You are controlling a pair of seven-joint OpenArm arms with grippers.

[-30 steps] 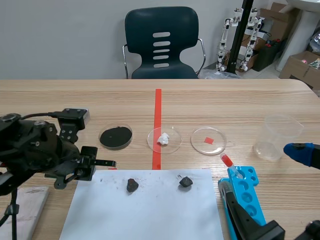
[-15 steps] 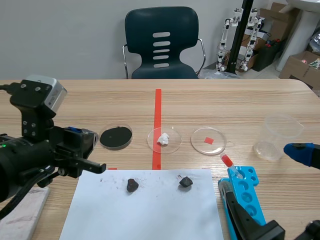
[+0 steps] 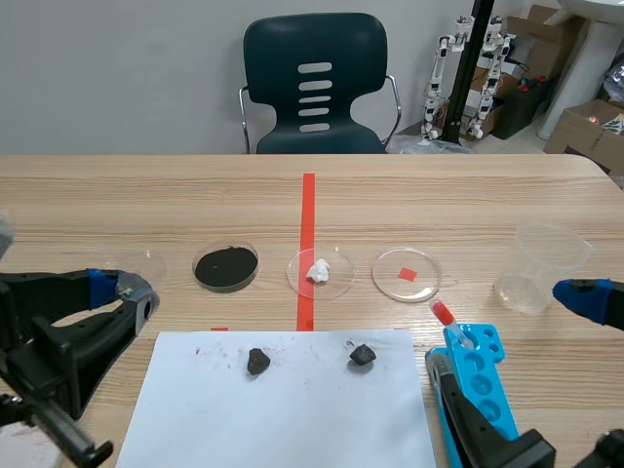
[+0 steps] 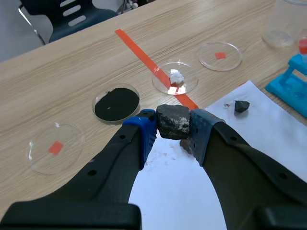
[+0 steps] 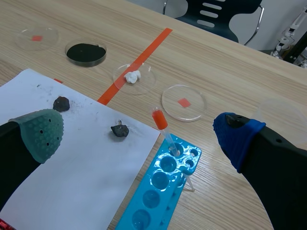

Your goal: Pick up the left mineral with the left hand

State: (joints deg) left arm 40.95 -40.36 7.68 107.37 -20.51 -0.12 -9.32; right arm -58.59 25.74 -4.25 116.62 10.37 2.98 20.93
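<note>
In the left wrist view a dark mineral with pale flecks is pressed between the blue pads of my left gripper, which is shut on it and raised above the white paper. In the scene view the left gripper hangs high at the left, close to the camera, and the held mineral cannot be made out there. Two more dark minerals lie on the paper: one left of middle, one to its right. My right gripper is open by the blue tube rack, holding nothing.
Behind the paper stand dishes: black powder, white lump, red square, and another at the left. A blue tube rack with a red-capped tube and a clear beaker are at the right.
My left arm has risen from the paper's left corner and swung left, toward the camera. Both minerals on the paper and the right arm have stayed put.
</note>
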